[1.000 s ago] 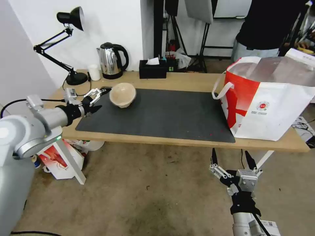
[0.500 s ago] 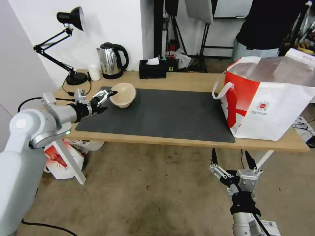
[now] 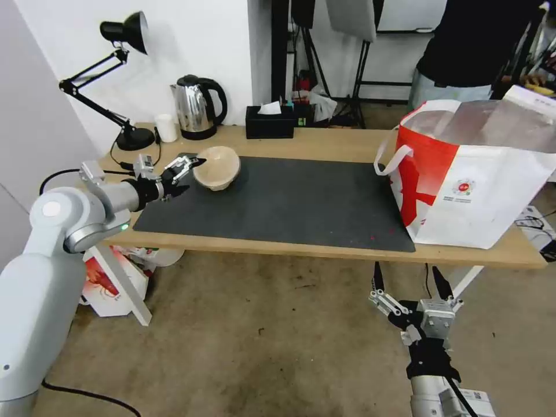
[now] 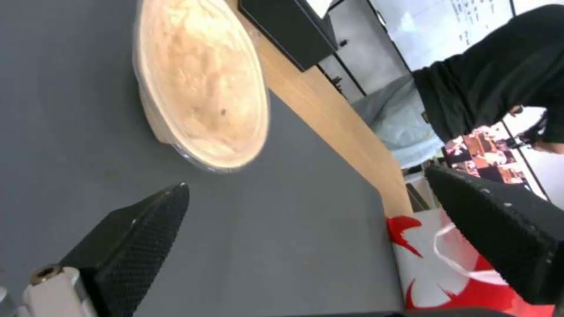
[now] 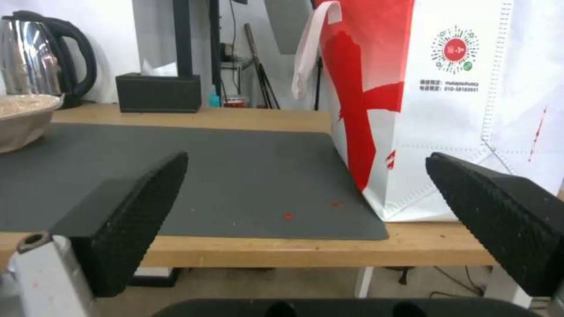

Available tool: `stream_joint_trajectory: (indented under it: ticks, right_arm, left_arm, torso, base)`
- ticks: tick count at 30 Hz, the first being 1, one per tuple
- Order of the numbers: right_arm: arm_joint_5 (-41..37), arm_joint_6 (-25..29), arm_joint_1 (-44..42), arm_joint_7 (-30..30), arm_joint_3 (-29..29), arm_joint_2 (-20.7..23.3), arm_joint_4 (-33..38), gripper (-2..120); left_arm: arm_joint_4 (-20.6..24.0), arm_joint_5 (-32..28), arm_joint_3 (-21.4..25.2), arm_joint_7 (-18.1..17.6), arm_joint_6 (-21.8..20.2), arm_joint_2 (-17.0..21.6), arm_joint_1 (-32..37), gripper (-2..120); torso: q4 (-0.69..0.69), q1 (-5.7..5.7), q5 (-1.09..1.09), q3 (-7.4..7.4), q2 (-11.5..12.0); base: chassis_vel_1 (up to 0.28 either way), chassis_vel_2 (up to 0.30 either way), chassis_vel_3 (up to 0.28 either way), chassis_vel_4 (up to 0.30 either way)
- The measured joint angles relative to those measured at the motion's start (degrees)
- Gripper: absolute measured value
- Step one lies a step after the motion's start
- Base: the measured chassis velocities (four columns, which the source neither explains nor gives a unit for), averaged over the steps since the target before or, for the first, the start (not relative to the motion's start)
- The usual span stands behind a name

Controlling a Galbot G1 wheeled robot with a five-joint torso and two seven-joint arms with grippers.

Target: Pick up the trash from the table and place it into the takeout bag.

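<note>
1. The paper bowl [image 3: 217, 167] sits upright on the mat [image 3: 289, 202], at the mat's corner nearest the kettle [image 3: 197, 107].
2. The left gripper [image 3: 188, 175] hovers just beside the bowl, fingers spread apart, holding nothing.
3. The takeout bag [image 3: 475, 174] stands at the mat's far end.
4. The right gripper [image 3: 411, 278] hangs in front of the table [image 3: 324, 145], fingers apart.

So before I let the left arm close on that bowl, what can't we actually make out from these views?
- Inside of the takeout bag: head view, hidden by its foil-lined walls, so any trash already inside is unseen.
- Far side of the beige bowl: head view, the open left gripper covers its near rim; contact is unclear.
- Bowl in right wrist view: cut off by the edge.
- Right gripper: open, in front of the table.
</note>
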State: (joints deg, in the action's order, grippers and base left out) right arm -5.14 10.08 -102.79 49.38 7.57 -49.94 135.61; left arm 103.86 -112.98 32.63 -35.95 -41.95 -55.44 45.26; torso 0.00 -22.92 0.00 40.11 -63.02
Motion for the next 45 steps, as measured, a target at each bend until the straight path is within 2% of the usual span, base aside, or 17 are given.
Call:
stream_joint_trajectory:
  ticks: [6,16,24,36,45]
  right_arm:
    - [0.0,0.0,0.0,0.0,0.0,0.0,0.0,100]
    - [0.0,0.0,0.0,0.0,0.0,0.0,0.0,100]
    - [0.0,0.0,0.0,0.0,0.0,0.0,0.0,100]
    - [0.0,0.0,0.0,0.0,0.0,0.0,0.0,100]
    - [0.0,0.0,0.0,0.0,0.0,0.0,0.0,100]
  left_arm:
    - [-2.4,2.2,-0.4,1.1,0.1,0.4,-1.1,100]
    - [-9.0,6.6,-1.2,3.9,0.4,0.9,-3.5,100]
    - [-11.0,8.8,-1.5,5.0,0.5,1.1,-4.1,100]
    - [-13.3,13.3,-2.9,8.7,1.1,-1.0,-5.4,100]
    - [-14.3,14.5,-3.9,9.5,1.3,-1.7,-6.4,100]
  torso:
    - [0.0,0.0,0.0,0.0,0.0]
    - [-0.01,-0.01,0.0,0.0,0.0]
    - [0.01,0.0,0.0,0.0,0.0]
    - [0.0,0.01,0.01,0.0,0.0]
    - [0.0,0.01,0.0,0.0,0.0]
  base:
    - [0.0,0.0,0.0,0.0]
    - [0.0,0.0,0.0,0.0]
    - [0.0,0.0,0.0,0.0]
    - [0.0,0.0,0.0,0.0]
    - [0.0,0.0,0.0,0.0]
